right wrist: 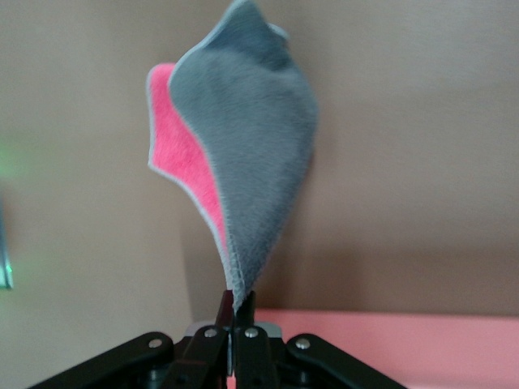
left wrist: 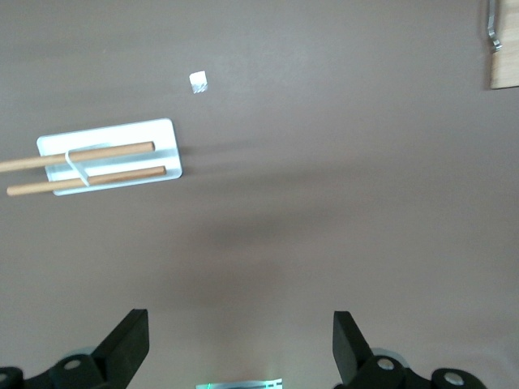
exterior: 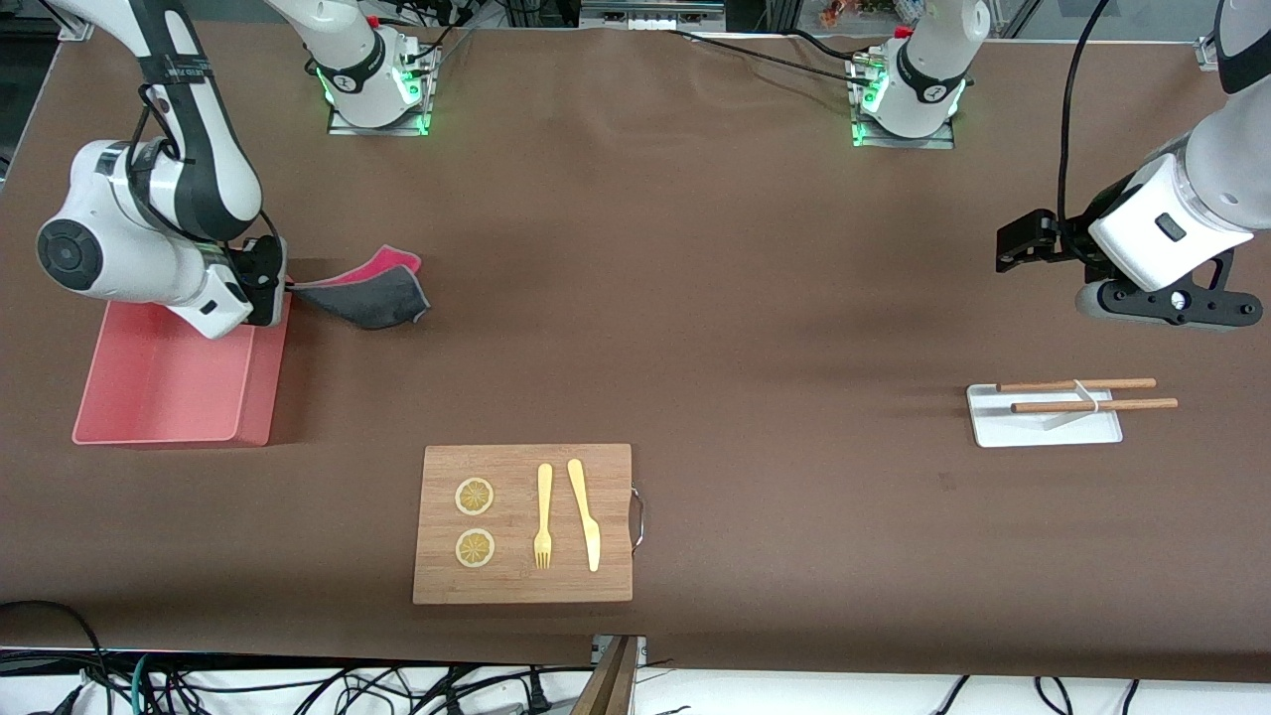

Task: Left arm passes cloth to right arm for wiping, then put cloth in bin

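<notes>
The cloth (exterior: 372,293), grey side up with a magenta-pink edge showing, trails over the table beside the bin (exterior: 169,397), toward the left arm's end. My right gripper (exterior: 288,288) is shut on one corner of it, above the bin's edge. In the right wrist view the cloth (right wrist: 251,138) fans out from the pinched corner between the right gripper (right wrist: 239,304) fingers, with the salmon-pink bin (right wrist: 389,340) under them. My left gripper (exterior: 1023,243) moves open over the table at its own end. The left wrist view shows the left gripper (left wrist: 242,344) with nothing between its fingers.
A wooden cutting board (exterior: 523,523) with two lemon slices, a fork and a knife lies near the front edge. A small white tray (exterior: 1043,415) carrying two wooden sticks sits below the left gripper; the tray (left wrist: 109,158) and a white scrap (left wrist: 198,82) show in the left wrist view.
</notes>
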`<move>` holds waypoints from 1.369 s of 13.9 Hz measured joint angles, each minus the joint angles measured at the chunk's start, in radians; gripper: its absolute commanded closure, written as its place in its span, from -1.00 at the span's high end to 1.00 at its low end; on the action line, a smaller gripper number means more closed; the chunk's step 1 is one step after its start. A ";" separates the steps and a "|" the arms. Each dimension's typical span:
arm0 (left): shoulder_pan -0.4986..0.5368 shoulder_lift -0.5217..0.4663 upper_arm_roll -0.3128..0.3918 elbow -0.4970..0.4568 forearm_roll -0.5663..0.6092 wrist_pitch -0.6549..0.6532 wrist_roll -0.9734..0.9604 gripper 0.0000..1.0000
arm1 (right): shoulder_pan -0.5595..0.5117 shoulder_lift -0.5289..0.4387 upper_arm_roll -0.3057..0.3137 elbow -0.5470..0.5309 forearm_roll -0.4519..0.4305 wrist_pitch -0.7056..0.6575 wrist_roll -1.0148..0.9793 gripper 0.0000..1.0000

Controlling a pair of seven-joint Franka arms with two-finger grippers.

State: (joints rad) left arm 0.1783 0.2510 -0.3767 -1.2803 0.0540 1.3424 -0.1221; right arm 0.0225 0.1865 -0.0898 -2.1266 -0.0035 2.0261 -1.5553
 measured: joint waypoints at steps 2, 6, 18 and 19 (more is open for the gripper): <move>0.000 -0.032 0.056 -0.085 0.000 0.079 0.024 1.00 | 0.032 -0.001 0.006 0.060 -0.040 -0.001 0.018 -1.00; -0.038 -0.162 0.187 -0.293 -0.001 0.233 0.157 1.00 | 0.183 0.040 0.017 0.111 -0.051 -0.010 0.309 -1.00; -0.160 -0.264 0.313 -0.376 -0.057 0.248 0.176 1.00 | 0.596 0.287 0.023 0.349 0.305 0.055 1.158 -1.00; -0.175 -0.276 0.313 -0.385 -0.059 0.249 0.153 1.00 | 0.617 0.302 0.023 0.379 0.318 0.058 1.217 -1.00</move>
State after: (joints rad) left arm 0.0038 -0.0254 -0.0642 -1.6653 -0.0054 1.5909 0.0310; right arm 0.6394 0.4890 -0.0666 -1.7480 0.3140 2.0838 -0.3381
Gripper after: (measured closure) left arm 0.000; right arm 0.987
